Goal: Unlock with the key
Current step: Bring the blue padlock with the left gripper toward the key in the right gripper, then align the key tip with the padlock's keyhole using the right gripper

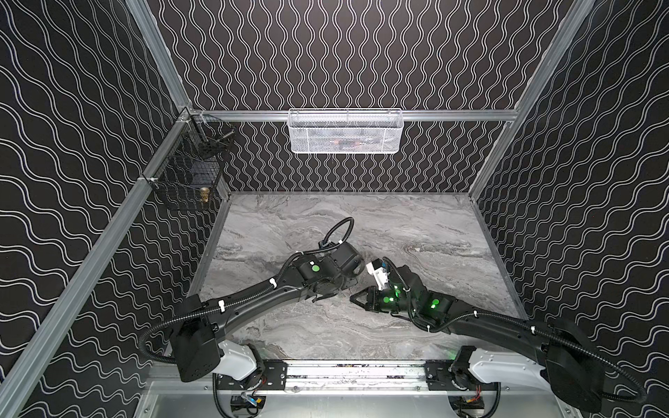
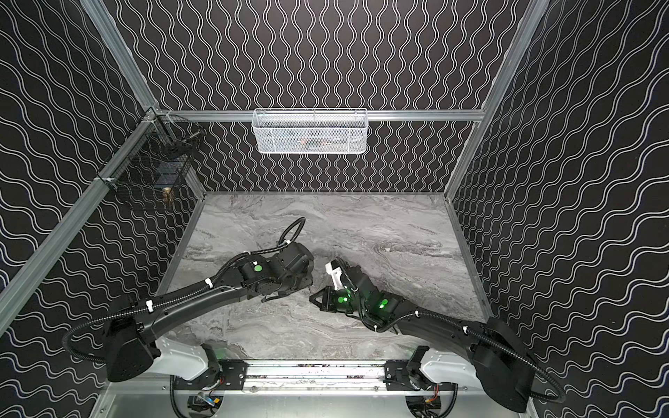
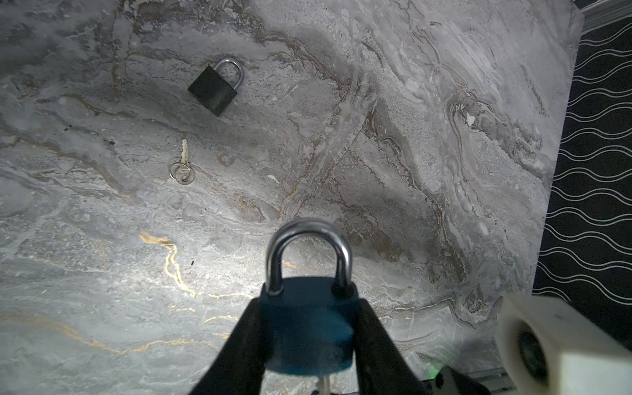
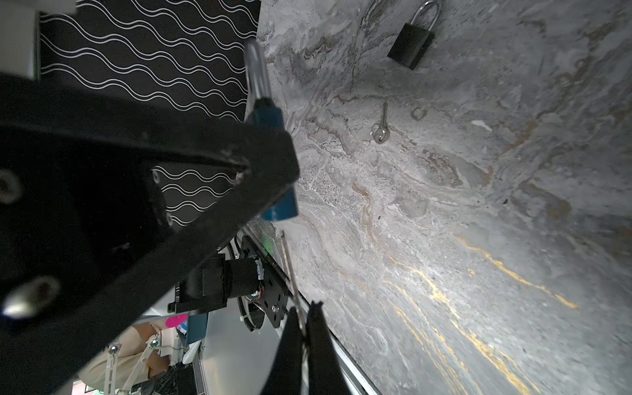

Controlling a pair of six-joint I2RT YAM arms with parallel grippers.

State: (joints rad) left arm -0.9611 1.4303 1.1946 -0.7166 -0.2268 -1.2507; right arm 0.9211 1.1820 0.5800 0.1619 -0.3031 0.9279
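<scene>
Insertion step. My left tool (image 3: 307,307) is clamped on the blue padlock with steel shackle (image 3: 309,328), held above the grey marble desk (image 3: 410,136). At its three o'clock in both top views, my right tool (image 4: 304,307) is pinched together on the thin silver key (image 4: 290,273). The key's tip sits at the keyway, but I cannot tell whether it has entered. Next comes a straight push, then a twist. Both arms reach inward, low, with wrists facing.

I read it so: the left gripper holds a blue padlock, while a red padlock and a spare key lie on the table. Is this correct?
Not quite. On the table lies a black padlock, not a red one; the left wrist view shows it. The rest stands: the left gripper holds a blue padlock, and a spare key lies there too.
</scene>
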